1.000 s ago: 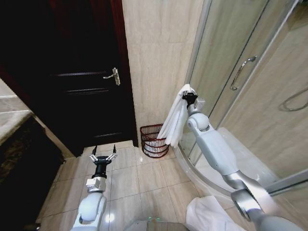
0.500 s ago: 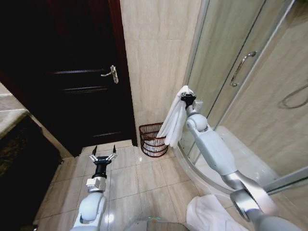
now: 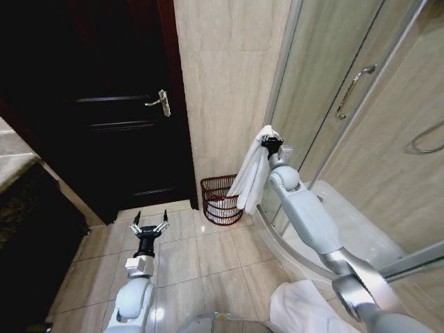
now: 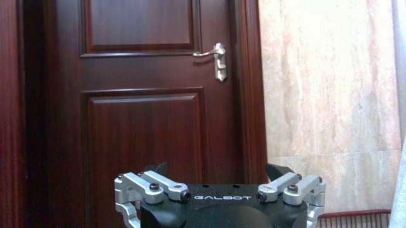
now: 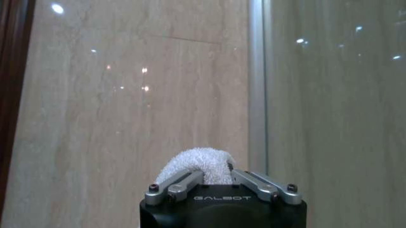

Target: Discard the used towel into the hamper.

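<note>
A white towel [image 3: 251,177] hangs in long folds from my right gripper [image 3: 270,142], which is shut on its top end; the pinched tuft of towel [image 5: 199,161] pokes out between the fingers in the right wrist view. The towel's lower end dangles just above the right rim of the hamper [image 3: 218,201], a dark reddish-brown openwork basket on the floor against the beige wall. My left gripper [image 3: 150,222] is well above the floor tiles to the left of the hamper, open and holding nothing, and it faces the dark door [image 4: 152,109].
A dark wooden door with a silver handle [image 3: 159,101] stands left of the beige tiled wall. A glass shower enclosure [image 3: 347,118] with a curved base closes off the right. Another white cloth [image 3: 298,309] lies on the floor near my base.
The view has shifted slightly. My right gripper with the towel has stayed about where it was. The left arm has stayed where it was.
</note>
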